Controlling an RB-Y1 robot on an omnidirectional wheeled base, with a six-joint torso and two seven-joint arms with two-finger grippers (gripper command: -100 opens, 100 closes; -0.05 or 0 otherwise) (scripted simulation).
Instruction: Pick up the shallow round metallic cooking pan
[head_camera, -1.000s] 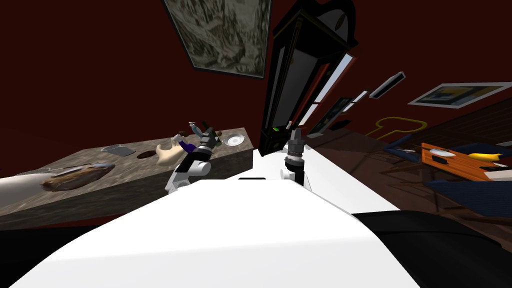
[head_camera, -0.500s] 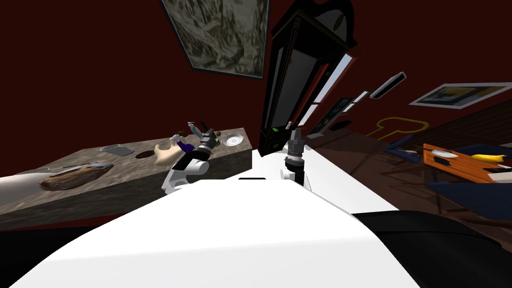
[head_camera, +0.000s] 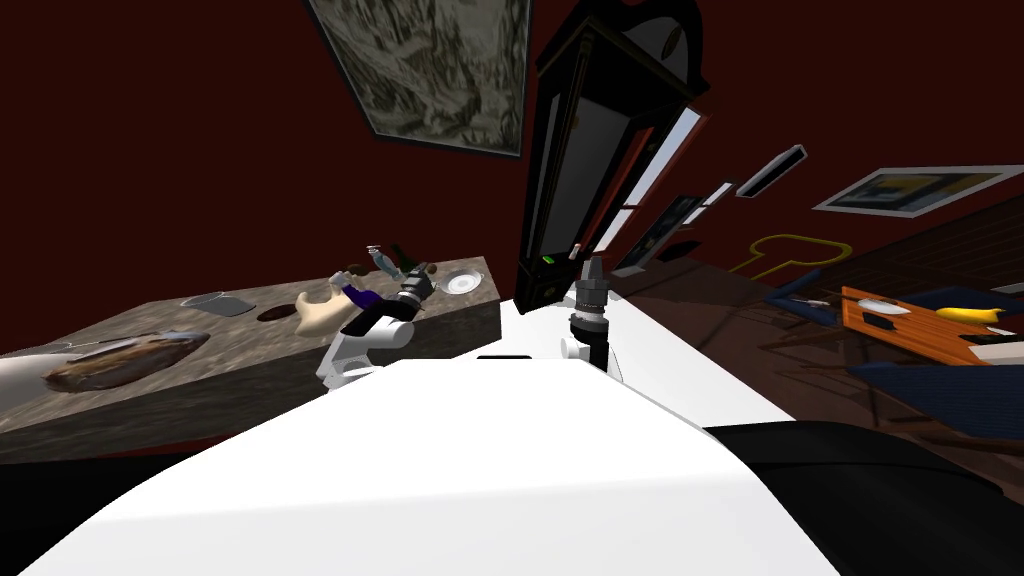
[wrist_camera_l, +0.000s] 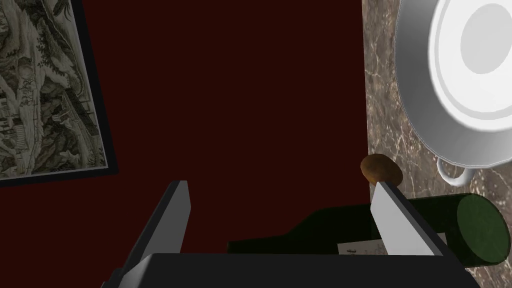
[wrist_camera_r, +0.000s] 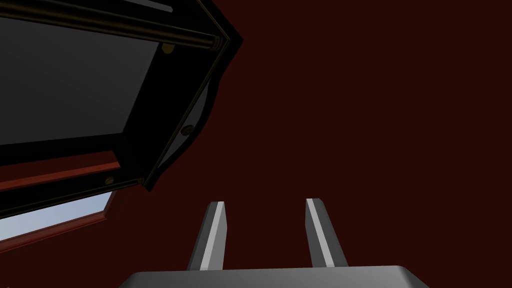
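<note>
The shallow round metallic pan (head_camera: 462, 283) sits at the right end of a marble counter (head_camera: 200, 345). In the left wrist view the pan (wrist_camera_l: 450, 85) is pale grey with a small loop handle, and it lies off to one side of my fingers. My left gripper (head_camera: 428, 274) hovers over the counter just left of the pan. The left gripper (wrist_camera_l: 280, 200) is open, with a dark red wall between its fingers. A dark green bottle (wrist_camera_l: 450, 225) stands upright just under one fingertip. My right gripper (head_camera: 592, 265) points upward by my chest, and in its wrist view it (wrist_camera_r: 265, 212) is open and holds nothing.
A small brown round thing (wrist_camera_l: 381, 170) sits between bottle and pan. Further left on the counter are a cream object (head_camera: 320, 312), a dark disc (head_camera: 275, 313), a grey container (head_camera: 212, 301) and a brown fish-like thing (head_camera: 110, 360). A tall black clock (head_camera: 590, 150) stands right of the counter.
The whole head picture has slid a little to the left, so I have turned slightly. My left arm has drawn slightly leftward and stays near the pan. The right arm is still.
</note>
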